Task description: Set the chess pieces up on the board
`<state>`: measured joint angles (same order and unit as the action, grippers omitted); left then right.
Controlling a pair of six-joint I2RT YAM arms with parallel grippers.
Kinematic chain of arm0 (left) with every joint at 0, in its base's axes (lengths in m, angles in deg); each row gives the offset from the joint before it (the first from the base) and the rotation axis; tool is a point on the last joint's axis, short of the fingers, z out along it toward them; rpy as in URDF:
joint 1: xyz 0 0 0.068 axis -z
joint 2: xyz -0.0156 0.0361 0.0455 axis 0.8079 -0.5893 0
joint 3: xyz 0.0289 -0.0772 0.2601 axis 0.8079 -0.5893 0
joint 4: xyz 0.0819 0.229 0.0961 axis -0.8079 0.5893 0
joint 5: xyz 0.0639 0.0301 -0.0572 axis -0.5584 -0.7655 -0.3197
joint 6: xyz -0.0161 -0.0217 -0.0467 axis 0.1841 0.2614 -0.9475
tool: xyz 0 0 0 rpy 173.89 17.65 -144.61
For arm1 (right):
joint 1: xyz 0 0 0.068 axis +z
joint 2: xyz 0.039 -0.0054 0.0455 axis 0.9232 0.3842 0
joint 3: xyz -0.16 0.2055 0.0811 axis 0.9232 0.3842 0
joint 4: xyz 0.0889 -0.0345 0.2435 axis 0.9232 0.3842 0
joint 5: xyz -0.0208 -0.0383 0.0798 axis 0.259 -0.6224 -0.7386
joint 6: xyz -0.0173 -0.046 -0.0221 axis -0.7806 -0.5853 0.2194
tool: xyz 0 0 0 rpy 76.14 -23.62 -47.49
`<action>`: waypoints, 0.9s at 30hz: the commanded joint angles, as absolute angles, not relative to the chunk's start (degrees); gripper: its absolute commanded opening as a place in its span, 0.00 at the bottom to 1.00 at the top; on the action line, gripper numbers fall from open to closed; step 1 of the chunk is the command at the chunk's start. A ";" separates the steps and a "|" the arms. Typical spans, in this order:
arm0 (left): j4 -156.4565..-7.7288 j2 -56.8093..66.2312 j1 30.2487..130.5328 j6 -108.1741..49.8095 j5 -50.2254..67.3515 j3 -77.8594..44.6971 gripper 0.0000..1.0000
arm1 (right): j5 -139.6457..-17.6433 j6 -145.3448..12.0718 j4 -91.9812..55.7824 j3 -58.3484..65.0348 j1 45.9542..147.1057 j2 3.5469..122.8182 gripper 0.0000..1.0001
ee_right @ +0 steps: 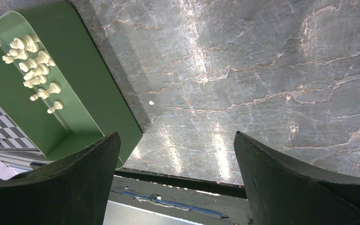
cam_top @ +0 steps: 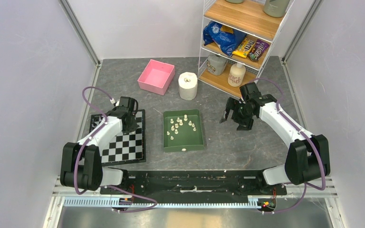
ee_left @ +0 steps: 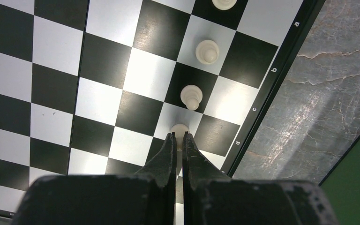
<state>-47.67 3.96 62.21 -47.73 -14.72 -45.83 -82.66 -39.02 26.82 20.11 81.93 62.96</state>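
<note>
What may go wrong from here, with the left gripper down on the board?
1. The left gripper is shut on a pawn close to the next pawn; opening or lifting carelessly may topple either.
2. The remaining pieces crowd together in the green tray, so a later pick may catch two.

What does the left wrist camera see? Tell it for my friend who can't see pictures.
The left gripper pinches a small white chess piece on the checkered board, near its lettered edge. Three more white pieces stand in a row beyond it. Grey marbled table lies to the right.
</note>
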 commanded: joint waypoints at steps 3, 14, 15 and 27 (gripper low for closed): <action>-49.23 2.57 61.89 -46.88 -16.73 -45.24 0.02 | -82.71 -39.62 26.39 18.39 81.97 63.14 0.99; -49.15 3.04 61.89 -47.09 -16.58 -45.59 0.02 | -82.67 -39.56 26.44 18.68 81.99 62.79 0.99; -49.14 3.12 61.89 -47.07 -16.50 -45.60 0.04 | -82.65 -39.62 26.35 18.70 81.97 62.66 0.99; -48.36 3.33 61.89 -47.12 -16.66 -45.09 0.31 | -82.68 -39.73 26.39 18.69 81.97 62.70 0.99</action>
<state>-48.39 3.61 62.21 -47.73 -15.77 -45.81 -82.66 -39.02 26.82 20.11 81.93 62.96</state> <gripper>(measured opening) 0.286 0.993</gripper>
